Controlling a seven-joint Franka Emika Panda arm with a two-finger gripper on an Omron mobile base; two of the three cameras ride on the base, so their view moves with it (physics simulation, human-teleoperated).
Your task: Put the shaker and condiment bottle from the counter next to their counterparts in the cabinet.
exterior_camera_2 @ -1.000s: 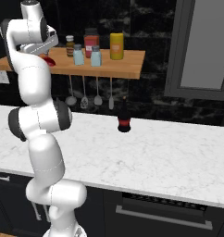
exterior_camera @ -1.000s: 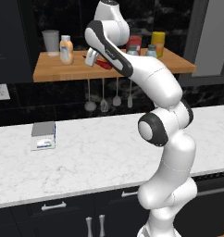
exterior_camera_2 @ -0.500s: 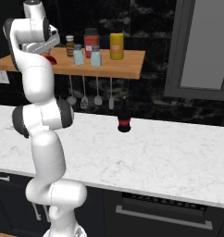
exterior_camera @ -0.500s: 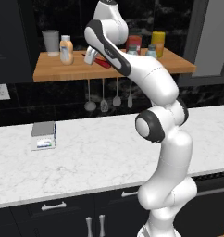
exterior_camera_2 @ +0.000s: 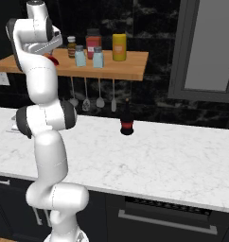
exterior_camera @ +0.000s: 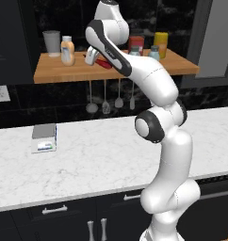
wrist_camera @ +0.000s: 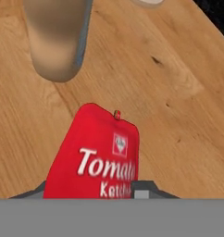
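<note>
Over the last second the arm has swung slightly further along the wooden shelf; the hand is closed on the red ketchup bottle, just above the planks. Judgement: set-down beside the peach-coloured bottle is imminent. Two pale blue shakers already stand together on the shelf, so that item looks done.

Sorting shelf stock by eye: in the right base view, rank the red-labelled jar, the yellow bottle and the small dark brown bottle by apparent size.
1. Red-labelled jar and yellow bottle: too alike to rank.
2. Small dark brown bottle, clearly smallest.
</note>
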